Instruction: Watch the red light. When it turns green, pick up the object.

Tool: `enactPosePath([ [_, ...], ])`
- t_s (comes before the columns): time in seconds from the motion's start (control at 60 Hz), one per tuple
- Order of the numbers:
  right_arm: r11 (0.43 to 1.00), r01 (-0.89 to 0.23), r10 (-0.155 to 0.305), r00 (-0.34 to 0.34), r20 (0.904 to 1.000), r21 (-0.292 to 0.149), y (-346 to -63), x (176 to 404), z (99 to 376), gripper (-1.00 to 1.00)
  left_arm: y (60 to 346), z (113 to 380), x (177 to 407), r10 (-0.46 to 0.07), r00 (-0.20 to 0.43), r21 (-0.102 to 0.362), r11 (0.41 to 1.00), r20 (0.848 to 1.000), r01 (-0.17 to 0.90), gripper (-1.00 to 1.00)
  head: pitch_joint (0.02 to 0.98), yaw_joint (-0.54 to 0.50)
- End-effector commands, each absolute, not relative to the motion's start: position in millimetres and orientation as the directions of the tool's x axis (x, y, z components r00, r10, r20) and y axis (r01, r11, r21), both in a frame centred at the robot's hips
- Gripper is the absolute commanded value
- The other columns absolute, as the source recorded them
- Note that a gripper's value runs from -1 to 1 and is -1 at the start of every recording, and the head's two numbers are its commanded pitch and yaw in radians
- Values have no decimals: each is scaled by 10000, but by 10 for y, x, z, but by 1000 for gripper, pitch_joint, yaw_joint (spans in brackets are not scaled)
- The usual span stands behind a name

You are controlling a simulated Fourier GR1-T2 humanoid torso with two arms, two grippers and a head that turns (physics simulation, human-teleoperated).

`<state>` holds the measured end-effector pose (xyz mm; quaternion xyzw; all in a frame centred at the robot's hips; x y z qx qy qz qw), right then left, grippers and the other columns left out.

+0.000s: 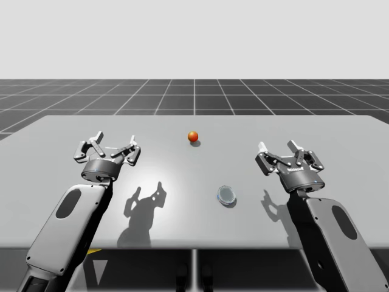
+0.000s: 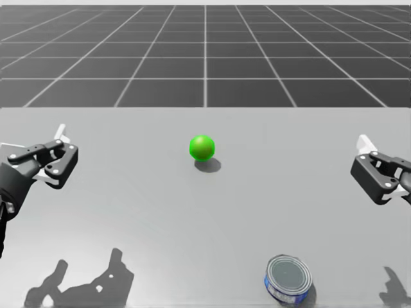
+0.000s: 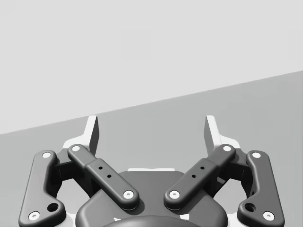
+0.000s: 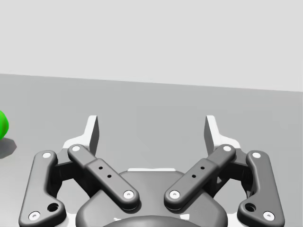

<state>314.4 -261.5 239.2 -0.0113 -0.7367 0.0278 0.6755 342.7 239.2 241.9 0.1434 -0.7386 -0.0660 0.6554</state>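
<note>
Can: on worktop, nearer our right jaws
Light: green; red in high view
Jaws: both wide, empty

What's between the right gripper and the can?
Only bare table lies between the right gripper and the can, seen in the high view.

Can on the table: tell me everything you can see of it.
The can is a short cylinder with a dull grey metal lid inside a raised rim and a blue wall with pale print. It stands upright on the table, close to its near edge and right of centre, nearer my right gripper than my left gripper. Only the table touches it.
</note>
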Motion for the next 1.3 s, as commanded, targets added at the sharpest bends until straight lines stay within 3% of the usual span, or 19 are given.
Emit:
enactPosePath([
  [0.017,9983,-205,529,-854,9949,-548,-2615,3147,2389,-1000,2392,2418,3429,-2984,-997,2855,9502,9492,-1252,-1000,627,-13],
  [0.417,9980,-216,583,-808,9950,-602,-2612,3168,2378,-1000,2374,2429,3430,-2949,-963,2845,9526,9507,-1079,-1000,861,-189],
  [0.733,9982,-362,457,-779,9959,-487,-2593,3177,2377,-1000,2351,2436,3431,-2893,-972,2796,9547,9523,-1022,-1000,904,-219],
  [0.783,9963,-531,630,-842,9945,-676,-2577,3160,2384,-1000,2350,2435,3433,-2895,-964,2799,9546,9523,-1019,-1000,902,-216],
  [0.9,9890,-1464,119,-490,9987,-190,-2526,3014,2401,-1000,2343,2432,3432,-2856,-937,2764,9559,9538,-993,-1000,908,-221],
  [1.05,9687,-2263,1001,-207,9948,-1022,-2470,2774,2375,-1000,2339,2431,3425,-2834,-929,2746,9566,9545,-973,-1000,908,-225],
  [1.167,9482,-2983,1186,125,9929,-1095,-2438,2565,2316,-1000,2330,2422,3421,-2847,-901,2761,9563,9544,-965,-1000,910,-223],
  [1.3,9125,-4033,987,550,9936,-683,-2410,2302,2247,-1000,2323,2416,3427,-2865,-892,2783,9558,9539,-945,-1000,913,-225],
])
